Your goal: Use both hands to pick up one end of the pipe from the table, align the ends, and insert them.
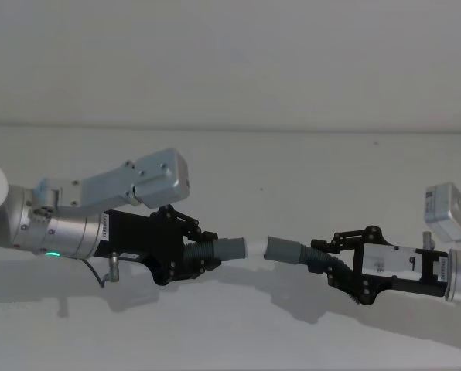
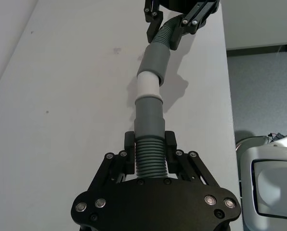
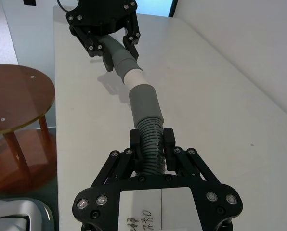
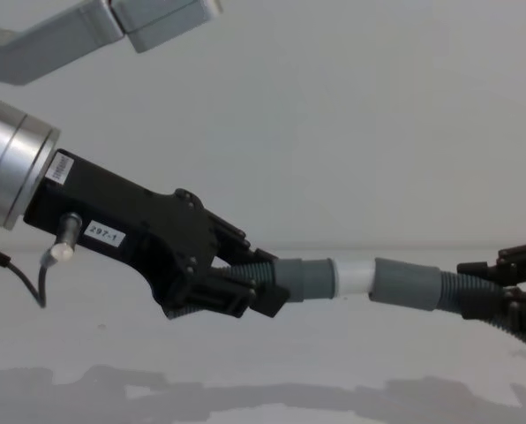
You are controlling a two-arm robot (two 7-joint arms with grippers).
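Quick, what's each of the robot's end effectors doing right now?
Left end effector: shut on the pipe piece with the white tip, held above the table.
Right end effector: shut on the other pipe piece, its cuff meeting the white tip.

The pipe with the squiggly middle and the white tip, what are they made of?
The two pipe pieces, left pipe piece and right pipe piece, look like dull grey plastic or rubber: ribbed middles, smooth matte cuffs. The white tip looks like smooth plastic, though that is uncertain. The left gripper and right gripper holding them look like black hard plastic with metal screws.
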